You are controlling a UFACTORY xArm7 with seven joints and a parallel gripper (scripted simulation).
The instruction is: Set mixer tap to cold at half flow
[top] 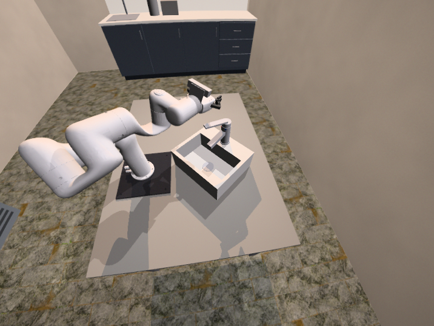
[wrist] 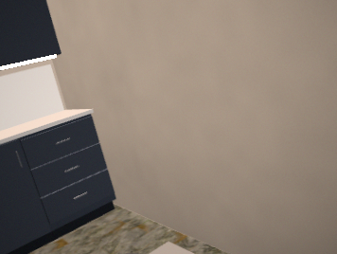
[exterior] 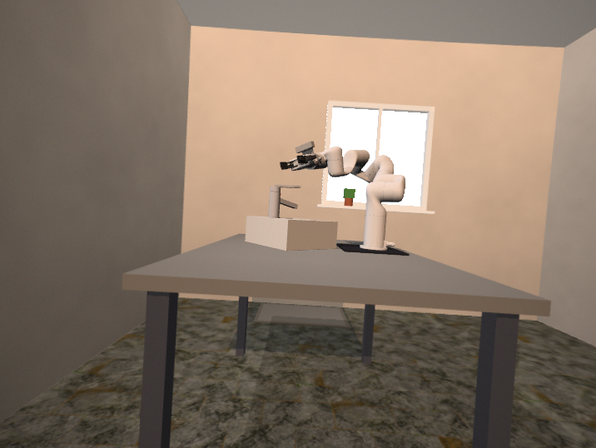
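A grey mixer tap [top: 224, 133] stands on the back rim of a box-shaped sink [top: 212, 161] on the table. Its lever [top: 217, 123] lies flat on top and points left over the basin; the spout [top: 214, 140] slopes down below it. The tap also shows in the exterior view [exterior: 275, 200], its lever [exterior: 286, 186] level. No blue dot is visible. My gripper [top: 218, 102] is open and empty, held in the air above and behind the tap, clear of the lever; it also shows in the exterior view [exterior: 287, 165]. The wrist view shows only wall, cabinets, floor and a corner of the table.
The arm's base stands on a black plate [top: 145, 175] left of the sink. A dark cabinet [top: 182, 45] with drawers stands against the far wall. A wall [top: 333, 122] runs close along the table's right side. A small potted plant [exterior: 349, 196] sits on the windowsill.
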